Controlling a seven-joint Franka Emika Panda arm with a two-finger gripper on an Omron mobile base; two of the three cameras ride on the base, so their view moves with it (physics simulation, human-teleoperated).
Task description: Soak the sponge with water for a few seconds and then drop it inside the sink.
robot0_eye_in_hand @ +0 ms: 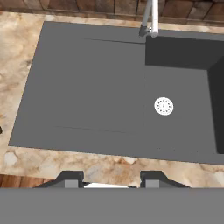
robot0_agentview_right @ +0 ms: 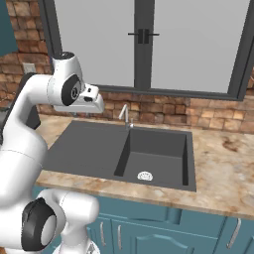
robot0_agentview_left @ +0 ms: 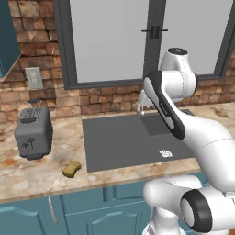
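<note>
The sponge (robot0_agentview_left: 71, 169), a small mustard-yellow block, lies on the marble counter left of the sink, in front of the toaster. The dark grey sink (robot0_agentview_left: 119, 142) (robot0_agentview_right: 94, 146) (robot0_eye_in_hand: 87, 87) has a flat drainboard on its left. Its deeper basin on the right holds a white round drain (robot0_eye_in_hand: 163, 106). A slim silver faucet (robot0_agentview_right: 125, 115) (robot0_eye_in_hand: 151, 17) stands at the sink's back edge, and the water is out of view. My gripper (robot0_eye_in_hand: 111, 178) (robot0_agentview_right: 95, 106) hangs high above the sink's front left part. It is open, with nothing between its fingers.
A grey toaster (robot0_agentview_left: 33, 133) stands on the counter at the far left, near a wall socket (robot0_agentview_left: 34, 78). A brick wall and a large window run behind the sink. Marble counter (robot0_agentview_right: 223, 158) extends to the right of the basin. Teal cabinet doors lie below.
</note>
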